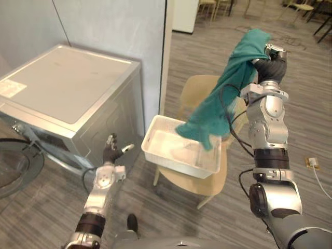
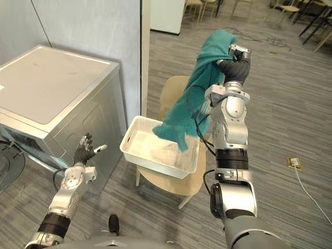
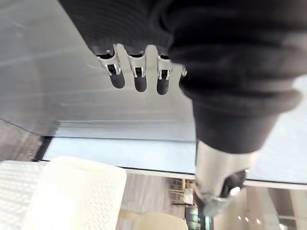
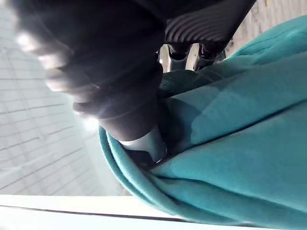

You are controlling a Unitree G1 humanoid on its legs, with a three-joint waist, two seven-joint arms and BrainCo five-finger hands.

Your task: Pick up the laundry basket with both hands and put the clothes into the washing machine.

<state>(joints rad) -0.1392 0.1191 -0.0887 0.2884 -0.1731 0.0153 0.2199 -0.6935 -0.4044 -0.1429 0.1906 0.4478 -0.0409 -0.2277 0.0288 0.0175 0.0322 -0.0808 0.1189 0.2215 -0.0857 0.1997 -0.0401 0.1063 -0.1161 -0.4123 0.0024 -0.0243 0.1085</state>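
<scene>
A white laundry basket (image 1: 155,151) sits on a tan chair (image 1: 193,181) beside the washing machine (image 1: 67,88). My right hand (image 1: 270,61) is raised high above the chair, shut on a teal garment (image 1: 223,96) that hangs down with its lower end (image 2: 174,129) over the basket's right rim. In the right wrist view the teal cloth (image 4: 240,143) wraps round the thumb (image 4: 139,139). My left hand (image 1: 111,149) is low by the machine's right side, open, holding nothing, its fingers (image 3: 139,76) straight.
The machine's round door (image 1: 13,166) hangs open at the lower left. A pale wall panel (image 1: 119,31) stands behind the machine. A small white plug box (image 1: 312,163) with a cord lies on the floor to the right. More chairs (image 1: 207,6) stand far back.
</scene>
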